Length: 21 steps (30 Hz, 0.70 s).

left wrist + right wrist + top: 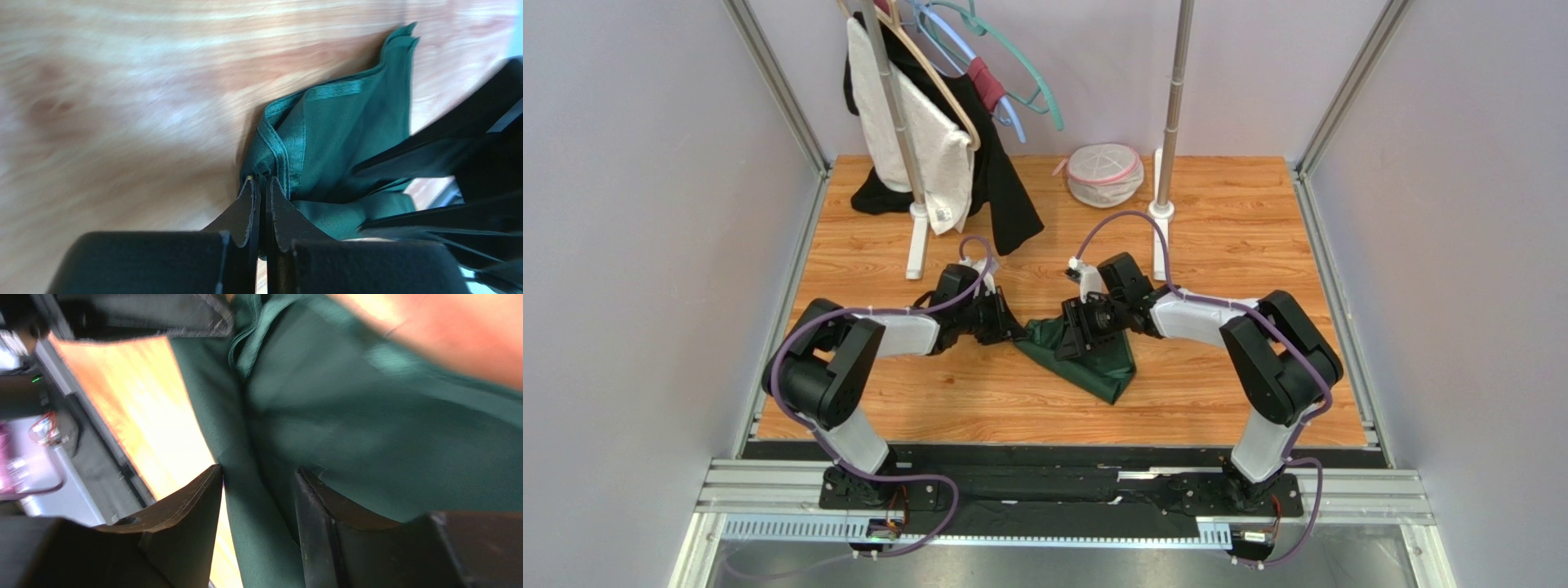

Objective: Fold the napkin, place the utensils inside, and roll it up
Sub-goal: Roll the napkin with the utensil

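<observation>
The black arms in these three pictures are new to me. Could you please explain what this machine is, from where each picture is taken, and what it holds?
These are two robot arms fixed at the near edge of a wooden table. The wide picture comes from a camera above and behind them. The other two come from small cameras on the wrists, so each shows its own two fingers close up. A dark green napkin lies crumpled between the arms. The left gripper is shut on a hemmed edge of it. The right gripper is open, with a fold of the cloth between its fingers. At the far side stand a clothes rack with hangers and garments, and a white mesh pouch. No fork shows in any picture.
</observation>
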### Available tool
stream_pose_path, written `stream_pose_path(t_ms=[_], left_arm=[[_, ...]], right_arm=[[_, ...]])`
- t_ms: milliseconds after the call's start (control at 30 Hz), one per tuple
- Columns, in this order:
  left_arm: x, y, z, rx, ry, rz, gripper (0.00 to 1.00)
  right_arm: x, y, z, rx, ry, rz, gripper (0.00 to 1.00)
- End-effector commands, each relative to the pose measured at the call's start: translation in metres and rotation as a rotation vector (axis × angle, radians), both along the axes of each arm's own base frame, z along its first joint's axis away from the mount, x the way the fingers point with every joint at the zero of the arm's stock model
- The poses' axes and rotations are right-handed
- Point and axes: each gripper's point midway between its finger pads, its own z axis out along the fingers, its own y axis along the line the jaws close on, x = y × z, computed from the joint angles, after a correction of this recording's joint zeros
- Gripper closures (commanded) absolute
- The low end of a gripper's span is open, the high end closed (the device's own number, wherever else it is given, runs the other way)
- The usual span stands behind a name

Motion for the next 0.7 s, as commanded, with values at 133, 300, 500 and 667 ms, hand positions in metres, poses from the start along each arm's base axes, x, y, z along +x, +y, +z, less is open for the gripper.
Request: stream_pose_path(t_ms=[133, 300, 500, 667], left_arm=[[-0.019, 0.028, -0.007, 0.171, 0.081, 0.01, 1.0], [-0.019, 0.027, -0.009, 0.171, 0.103, -0.004, 1.0], [-0.017, 0.028, -0.009, 0.178, 0.11, -0.01, 1.0], [-0.016, 0.028, -0.008, 0.177, 0.111, -0.012, 1.0]], right_arm=[[0.013, 0.012, 0.053, -0.186, -0.397, 0.008, 0.48], [-0.011, 0.018, 0.043, -0.284, -0.483, 0.062, 0.46], [-0.034, 0.016, 0.026, -0.383, -0.571, 0.088, 0.44], [-0.046, 0.021, 0.011, -0.417, -0.591, 0.122, 0.44]])
